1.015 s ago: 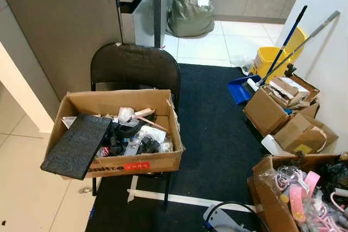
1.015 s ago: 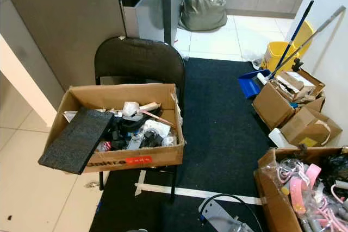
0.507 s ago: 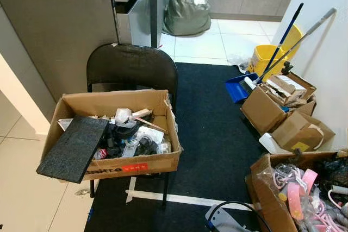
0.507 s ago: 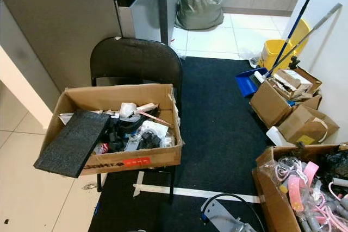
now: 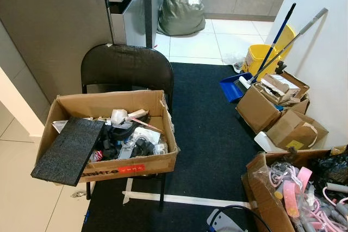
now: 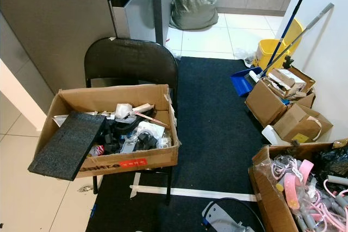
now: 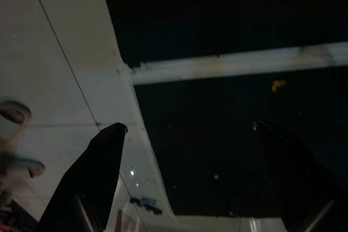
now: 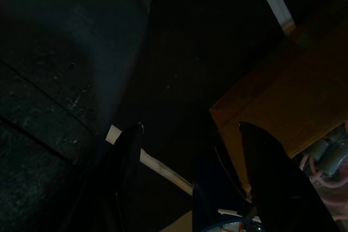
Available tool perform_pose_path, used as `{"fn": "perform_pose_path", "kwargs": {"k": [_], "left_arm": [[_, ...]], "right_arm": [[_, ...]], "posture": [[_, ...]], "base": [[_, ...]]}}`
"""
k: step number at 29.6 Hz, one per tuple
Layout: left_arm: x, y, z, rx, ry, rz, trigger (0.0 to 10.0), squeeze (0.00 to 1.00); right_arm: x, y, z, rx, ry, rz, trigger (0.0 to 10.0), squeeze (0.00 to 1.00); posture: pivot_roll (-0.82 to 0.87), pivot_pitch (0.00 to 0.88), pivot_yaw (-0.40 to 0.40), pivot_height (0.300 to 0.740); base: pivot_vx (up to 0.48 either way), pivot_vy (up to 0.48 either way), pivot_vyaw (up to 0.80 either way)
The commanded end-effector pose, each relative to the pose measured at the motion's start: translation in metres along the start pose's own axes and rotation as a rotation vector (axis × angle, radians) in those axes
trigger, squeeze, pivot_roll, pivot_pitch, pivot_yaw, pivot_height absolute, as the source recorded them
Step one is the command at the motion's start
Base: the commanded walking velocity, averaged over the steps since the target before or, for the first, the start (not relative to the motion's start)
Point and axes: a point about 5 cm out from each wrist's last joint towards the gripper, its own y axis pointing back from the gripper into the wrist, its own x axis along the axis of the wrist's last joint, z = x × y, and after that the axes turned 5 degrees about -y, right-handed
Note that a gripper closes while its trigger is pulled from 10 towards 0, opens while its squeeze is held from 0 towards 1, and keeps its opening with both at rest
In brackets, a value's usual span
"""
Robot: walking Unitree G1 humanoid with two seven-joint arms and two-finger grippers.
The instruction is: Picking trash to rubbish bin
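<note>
We look down on a dark rug (image 5: 212, 129) running between pale floor tiles. On it stands a black folding metal chair (image 5: 126, 69), and on the chair's seat sits a large open brown cardboard box (image 5: 111, 161) heaped with mixed trash (image 5: 130, 137) (crumpled white wrappers, dark plastic bits). A flat black foam slab (image 5: 68, 149) leans out over the box's left wall.

At our lower right, another open cardboard carton (image 6: 272, 199) holds pink and white plastic cords (image 6: 296, 180). Against the right wall sit two smaller brown cartons (image 5: 274, 115), the farther one stuffed with folded cardboard. Beyond them are a yellow mop bucket (image 5: 262, 58) and a blue dustpan (image 5: 231, 87).

A full grey-green rubbish sack (image 5: 182, 6) rests on the far tiles.

Our left gripper (image 7: 187, 129) hangs over the rug's edge, fingers spread apart and empty. Our right gripper (image 8: 190, 129) hangs beside the lower-right carton, fingers likewise parted around nothing.
</note>
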Motion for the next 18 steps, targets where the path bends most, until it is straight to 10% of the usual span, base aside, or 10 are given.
{"fn": "perform_pose_path", "kwargs": {"k": [1, 18], "left_arm": [[-0.003, 0.0, -0.002, 0.006, -0.004, -0.01, 10.0, 0.0], [0.017, 0.0, -0.006, 0.02, -0.032, 0.022, 10.0, 0.0]], "right_arm": [[-0.004, -0.001, -0.003, 0.016, 0.004, -0.016, 10.0, 0.0], [0.001, 0.0, -0.002, 0.021, 0.032, -0.016, 10.0, 0.0]], "posture": [[0.11, 0.063, -0.029, 0.74], [0.1, 0.036, -0.027, 0.74]], "base": [[0.0, 0.0, 0.0], [0.0, 0.0, 0.0]]}}
